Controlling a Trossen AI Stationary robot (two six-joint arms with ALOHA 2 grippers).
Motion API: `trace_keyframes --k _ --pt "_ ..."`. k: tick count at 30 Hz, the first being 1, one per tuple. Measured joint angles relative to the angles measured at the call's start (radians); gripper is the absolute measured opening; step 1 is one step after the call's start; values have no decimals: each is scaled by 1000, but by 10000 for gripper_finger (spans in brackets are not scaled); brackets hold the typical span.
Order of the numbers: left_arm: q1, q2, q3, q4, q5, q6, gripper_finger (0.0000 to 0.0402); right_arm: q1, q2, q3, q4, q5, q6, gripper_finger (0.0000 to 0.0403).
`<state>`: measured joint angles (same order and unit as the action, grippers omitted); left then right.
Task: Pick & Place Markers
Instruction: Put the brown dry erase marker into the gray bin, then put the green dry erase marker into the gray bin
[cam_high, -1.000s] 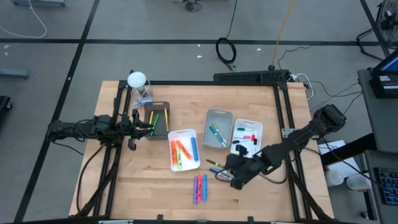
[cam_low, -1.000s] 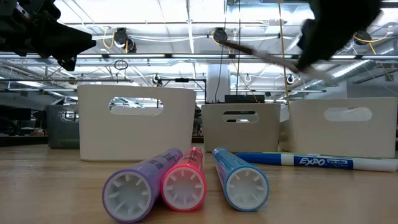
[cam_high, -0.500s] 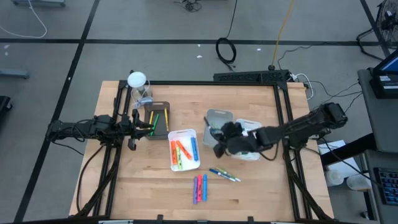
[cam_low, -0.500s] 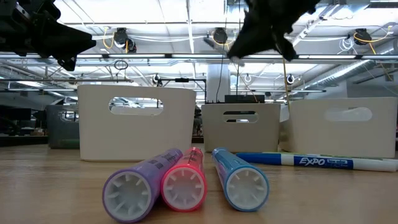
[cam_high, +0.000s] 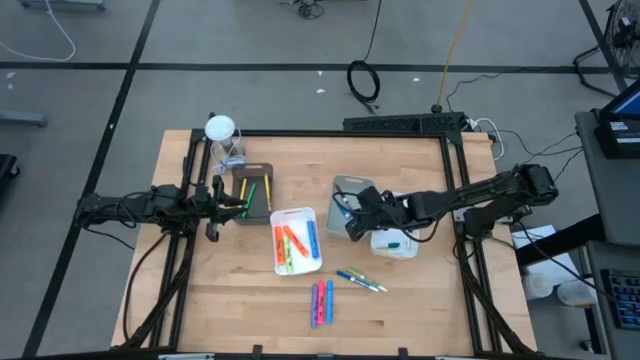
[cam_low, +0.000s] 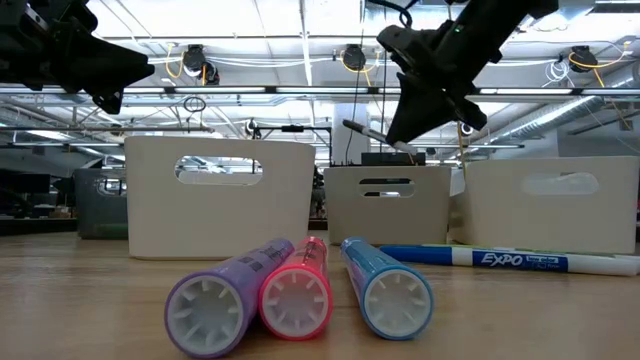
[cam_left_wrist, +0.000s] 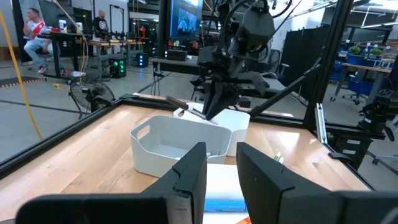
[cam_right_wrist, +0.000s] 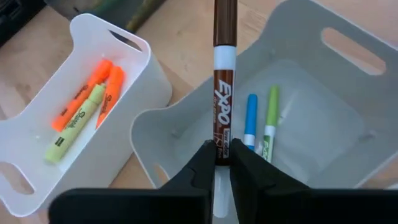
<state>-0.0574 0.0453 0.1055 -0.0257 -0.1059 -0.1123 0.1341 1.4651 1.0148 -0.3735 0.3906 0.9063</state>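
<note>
Left gripper (cam_high: 222, 203): at the table's left edge, beside a dark brown rectangular tray (cam_high: 253, 195) holding green and yellow markers; its two dark fingers (cam_left_wrist: 189, 174) stand slightly apart with nothing between them.

White plastic rectangular tray (cam_high: 296, 240): near the table's middle, holding orange highlighters (cam_right_wrist: 87, 93), a yellow-green highlighter (cam_right_wrist: 73, 124) and a blue one.

Three capped highlighters, purple (cam_low: 225, 295), pink (cam_low: 297, 290) and blue (cam_low: 388, 287): lying side by side on the wooden table (cam_high: 220, 290) toward its front edge, the blue one slightly apart from the pink one.

Blue Expo marker (cam_low: 500, 260): lying flat on the table just right of those three, with a second slim marker beside it in the high view.

Grey plastic rectangular tray (cam_right_wrist: 348, 81): right of the white tray, holding a blue marker (cam_right_wrist: 250, 121) and a green marker (cam_right_wrist: 268, 121) lying side by side.

Right gripper (cam_high: 358, 213): above the grey tray, clamped on a brown-capped white Expo marker (cam_right_wrist: 222, 93), which sticks out forward past the fingertips and hangs tilted over the tray in the low view.

Second white plastic tray (cam_high: 415, 212): just right of the grey tray, partly covered by the right arm; a green marker shows inside.
</note>
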Motion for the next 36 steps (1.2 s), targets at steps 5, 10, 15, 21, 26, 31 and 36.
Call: trace_keyframes --k 5,10,15,21,26,31,36 --pt "0 0 0 0 0 0 90 1 0 -23 2 -2 26 51" --pt "0 0 0 0 0 0 90 1 0 -46 2 -1 25 79" --pt "0 0 0 0 0 0 90 1 0 -62 3 -1 25 97" --pt "0 0 0 0 0 0 90 15 0 -62 199 -126 -83 104" --pt "0 0 0 0 0 0 90 114 0 -62 584 -309 -243 104" --pt "0 0 0 0 0 0 90 295 0 -32 824 -248 -460 105" --pt "0 0 0 0 0 0 90 488 61 140 626 -24 -666 106"
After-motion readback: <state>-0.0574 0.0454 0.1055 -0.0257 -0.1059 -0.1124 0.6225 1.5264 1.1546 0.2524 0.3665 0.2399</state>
